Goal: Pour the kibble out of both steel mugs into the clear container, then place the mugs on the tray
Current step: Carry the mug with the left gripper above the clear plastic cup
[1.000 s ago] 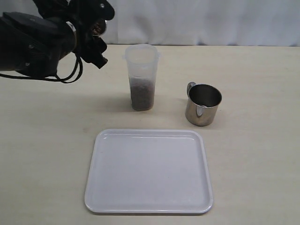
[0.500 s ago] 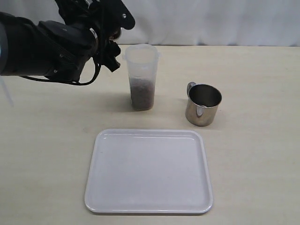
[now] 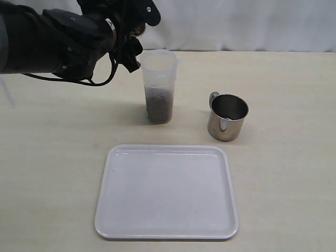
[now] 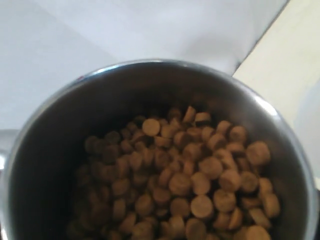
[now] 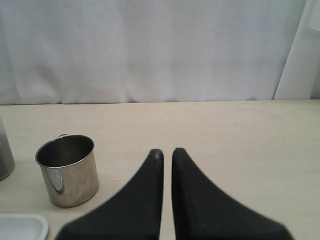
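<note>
Your left pincer point(image 3: 135, 34) is spread wide around the full steel mug point(image 4: 150, 95), kibble point(image 4: 190, 185) inside, held up beside the rim of the clear container point(image 3: 159, 86). Your right pincer point(image 5: 164, 151) is pinched shut on nothing, well away from the empty steel mug point(image 3: 228, 116). Looks like pour two: get the lip over the opening, tip slowly. The tray point(image 3: 167, 231) comes later.

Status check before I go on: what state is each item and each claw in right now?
Clear container: upright, partly filled with kibble.
Held mug: gripped in left claw, raised beside the container's rim, kibble inside.
Table mug: upright, looks empty.
Tray: flat, nothing on it.
Right claw: shut, holding nothing.
</note>
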